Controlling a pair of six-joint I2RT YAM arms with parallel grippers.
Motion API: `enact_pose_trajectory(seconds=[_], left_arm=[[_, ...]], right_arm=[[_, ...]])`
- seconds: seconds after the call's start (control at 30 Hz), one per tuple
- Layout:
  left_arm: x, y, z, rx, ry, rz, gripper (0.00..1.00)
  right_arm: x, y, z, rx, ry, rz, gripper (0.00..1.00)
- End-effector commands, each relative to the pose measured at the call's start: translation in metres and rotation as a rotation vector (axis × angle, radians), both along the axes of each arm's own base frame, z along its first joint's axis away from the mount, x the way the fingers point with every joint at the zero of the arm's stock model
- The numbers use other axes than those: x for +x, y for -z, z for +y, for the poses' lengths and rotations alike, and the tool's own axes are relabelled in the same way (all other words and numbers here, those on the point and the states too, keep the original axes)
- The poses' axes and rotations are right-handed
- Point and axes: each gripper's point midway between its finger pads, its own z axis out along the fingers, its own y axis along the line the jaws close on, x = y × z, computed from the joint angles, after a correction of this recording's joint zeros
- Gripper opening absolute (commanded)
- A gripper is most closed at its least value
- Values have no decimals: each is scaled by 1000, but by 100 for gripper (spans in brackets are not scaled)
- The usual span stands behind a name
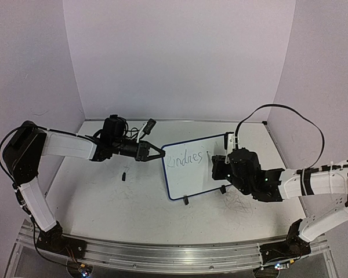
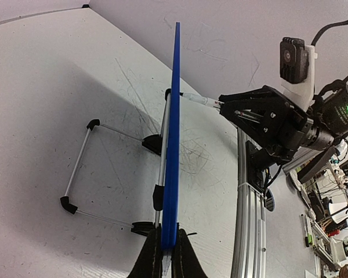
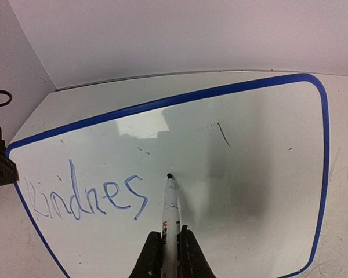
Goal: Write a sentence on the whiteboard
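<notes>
The whiteboard [image 1: 188, 180] stands tilted on its black feet at mid-table, blue-framed. My left gripper [image 1: 161, 154] is shut on its left edge; in the left wrist view the blue frame [image 2: 173, 133] runs edge-on out of the jaws of the left gripper [image 2: 166, 255]. On the board the sentence [image 3: 87, 197] reads "Kindnes" in thin blue strokes, also visible from above as the sentence [image 1: 184, 160]. My right gripper [image 3: 169, 249] is shut on a white marker [image 3: 171, 208], whose dark tip rests on the whiteboard [image 3: 249, 191] just right of the last letter.
A small black cap [image 1: 123, 175] lies on the table left of the board. Another small black object [image 1: 151, 124] sits near the back wall. The board's wire stand [image 2: 81, 168] juts out behind it. An aluminium rail [image 1: 174, 255] runs along the near edge.
</notes>
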Motion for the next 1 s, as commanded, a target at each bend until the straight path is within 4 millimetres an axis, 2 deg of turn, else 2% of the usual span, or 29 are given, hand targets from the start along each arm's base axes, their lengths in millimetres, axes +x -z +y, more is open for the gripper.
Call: enact_pose_trajectory(seconds=[0.0,0.3,0.4,0.83,0.97], left_arm=[[-4,-16,-2,-30,29,-26,0],[-5,-16,-1,-30,31,-26,0],[-5,-17,-2,-31,31,-27,0],[-5,-17,-1,-31,30,-26,0],[-5,-17,-1,-30,29,-27,0]], right_arm=[[8,-13,6,26,2,-38,0],[13,-15,16,14,-14,-51,0],[10,-9,19,5,-38,-34,0],[-3,15,13,-22,-42,22,0],[-4,15,8,-27,-28,22,0]])
